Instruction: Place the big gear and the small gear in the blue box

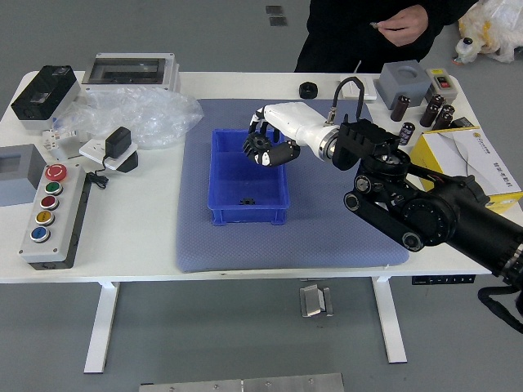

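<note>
Big gear (257, 144): one, black, round and toothed, held above the blue box, between 12 and 1 o'clock of its middle.
Robot hand (296, 122): the right one, white-shelled with black fingers, pinching the big gear; it points toward 9 o'clock, its bare black jointed arm reaching in from 4 o'clock.
Small gear (247, 201): one, dark, lying inside the box at 6 o'clock.
Blue box (248, 215): one, open-topped, rectangular, smooth and hard-walled, at 9 o'clock on the mat.
Mat (327, 237): blue-grey, textured, flat on the white tabletop (131, 245).
Black cylinders: four, upright or leaning, at 2 o'clock on the tabletop.
Button panel (55, 216): a long grey slab toward 8 o'clock, five round buttons in a row.
Plastic bag (143, 118): clear, crumpled, at 10 o'clock.
Person (359, 33): dark-clothed, beyond the table at 1 o'clock; one hand (403, 26) shows, holding something small.
</note>
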